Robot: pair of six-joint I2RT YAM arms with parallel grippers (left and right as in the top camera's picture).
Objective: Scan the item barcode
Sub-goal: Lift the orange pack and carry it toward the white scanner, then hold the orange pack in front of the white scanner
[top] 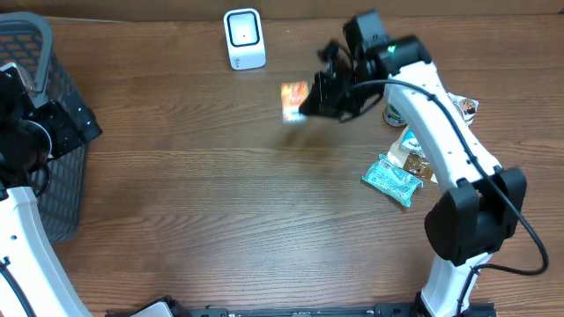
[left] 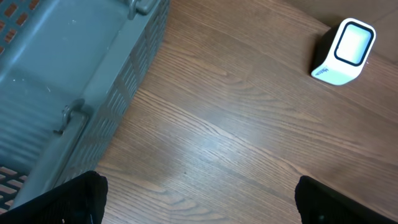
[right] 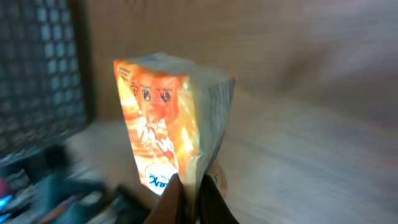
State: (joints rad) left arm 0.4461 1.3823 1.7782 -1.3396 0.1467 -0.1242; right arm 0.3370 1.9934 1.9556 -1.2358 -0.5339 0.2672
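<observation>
Right jaws closed, pinching the bottom seam of an orange-and-white crinkled foil snack packet (right: 165, 124). Left jaws spread wide, nothing between them; only the two black fingertips (left: 81, 199) show, at the bottom corners of the left wrist view.

Right arm (top: 441, 132): base at the desk's near right, white links reach up and leftward, black wrist turned to the left. The packet (top: 294, 101) hangs at its tip, off the surface as far as I can tell, blurred in the overhead view. It is near the white boxy barcode scanner (top: 244, 38), to the scanner's right and nearer the camera, not touching. In the right wrist view the packet stands upright, printed face to the camera; barcode not visible.

Left arm (top: 26, 229): at the far left edge, black wrist over the rim of the grey slatted plastic basket (top: 26, 53). Its camera looks down on the basket wall (left: 62, 74) and across to the scanner (left: 344, 51).

Surface: brown wood-grain desk (top: 220, 202). Beside the right arm lie a teal plastic packet (top: 392, 180), a brown-and-white packet (top: 412, 154) touching it, and a small white tub (top: 394, 113).

Edges: basket at the left edge, scanner near the far edge, packets at right. A wide stretch of bare wood lies between basket and packets.
</observation>
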